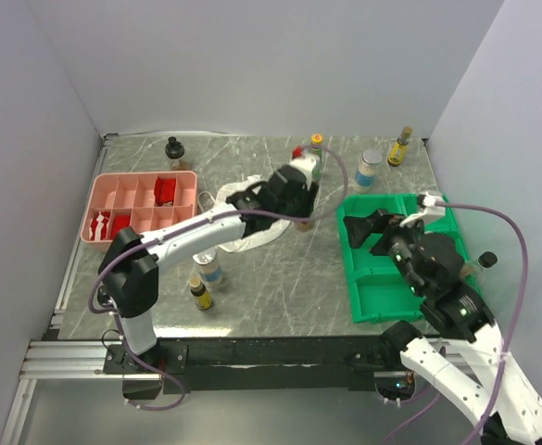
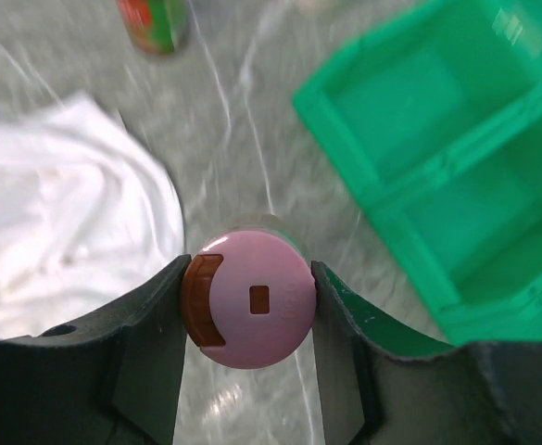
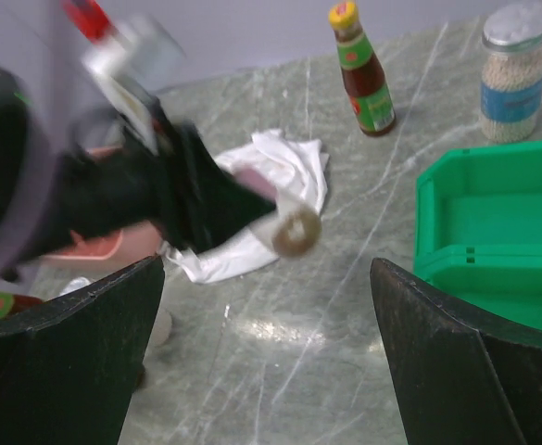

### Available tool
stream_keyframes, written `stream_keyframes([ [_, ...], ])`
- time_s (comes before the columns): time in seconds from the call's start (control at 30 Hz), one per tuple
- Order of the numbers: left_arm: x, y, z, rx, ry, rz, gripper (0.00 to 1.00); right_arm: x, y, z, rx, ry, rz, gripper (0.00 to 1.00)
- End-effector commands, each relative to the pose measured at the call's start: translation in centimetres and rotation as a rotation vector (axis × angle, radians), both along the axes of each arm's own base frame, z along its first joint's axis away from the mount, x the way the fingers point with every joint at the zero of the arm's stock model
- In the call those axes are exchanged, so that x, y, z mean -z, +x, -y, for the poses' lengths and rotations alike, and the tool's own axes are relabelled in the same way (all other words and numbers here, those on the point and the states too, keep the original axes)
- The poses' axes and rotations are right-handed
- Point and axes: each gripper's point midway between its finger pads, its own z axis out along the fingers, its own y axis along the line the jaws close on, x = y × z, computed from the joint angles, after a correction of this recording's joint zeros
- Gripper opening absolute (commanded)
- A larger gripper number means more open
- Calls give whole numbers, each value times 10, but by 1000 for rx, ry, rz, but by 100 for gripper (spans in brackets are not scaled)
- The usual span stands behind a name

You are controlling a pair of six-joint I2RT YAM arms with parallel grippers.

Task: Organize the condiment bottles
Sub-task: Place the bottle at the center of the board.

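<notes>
The left jaws clasp the pink-capped bottle [image 2: 249, 298] between them, apparently tilted; the right jaws stand wide apart.

Glossy marbled table [image 1: 280, 278], soft cloth [image 2: 57, 213] — bottle cap [image 2: 249, 298] smooth plastic.

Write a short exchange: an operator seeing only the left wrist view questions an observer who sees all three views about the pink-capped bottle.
Operator: Is the pink-capped bottle off the table?
Observer: Yes. The right wrist view shows it held tilted by the left gripper, its base clear of the table.
Operator: Where is the right gripper?
Observer: In the top view it hangs open above the green tray.
</notes>
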Motion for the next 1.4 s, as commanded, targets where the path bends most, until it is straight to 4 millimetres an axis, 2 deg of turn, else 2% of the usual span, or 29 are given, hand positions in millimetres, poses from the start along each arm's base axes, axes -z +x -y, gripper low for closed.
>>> stream_keyframes([
  [0.0,15,-19,11,-24,-38,-14,1,-20,-12,10,19,58,58,100],
  [0.03,18,-27,17,-14,-47,-22,1,-21,-13,10,21,63,61,100],
  [0.17,34,-40,23,-12,-48,-33,1,-23,-16,13,23,69,68,100],
  [0.2,45,-44,23,-4,-37,-50,1,-23,-16,12,21,68,67,100],
  [0.4,77,-52,29,18,4,-114,4,-16,-15,9,13,52,37,100],
  [0.5,81,-54,32,20,16,-117,21,-14,-13,11,24,39,33,100],
  [0.6,84,-57,34,30,11,-119,48,-14,-12,13,35,28,29,100],
  [0.77,90,-61,35,39,2,-142,60,-9,-11,12,35,22,9,100],
  [0.93,84,-66,35,45,-20,-154,82,-2,-6,9,37,-4,-31,100],
  [1.13,65,-64,20,-9,-30,-152,91,0,-5,4,20,-1,-54,100],
  [1.23,44,-59,8,-32,-66,-165,98,3,-3,-1,5,0,-76,100],
  [1.27,29,-57,3,-31,-96,-157,99,6,0,-4,1,-12,-94,100],
  [1.37,2,-45,-14,-24,-158,-165,100,17,7,-13,-26,-43,-149,99],
])
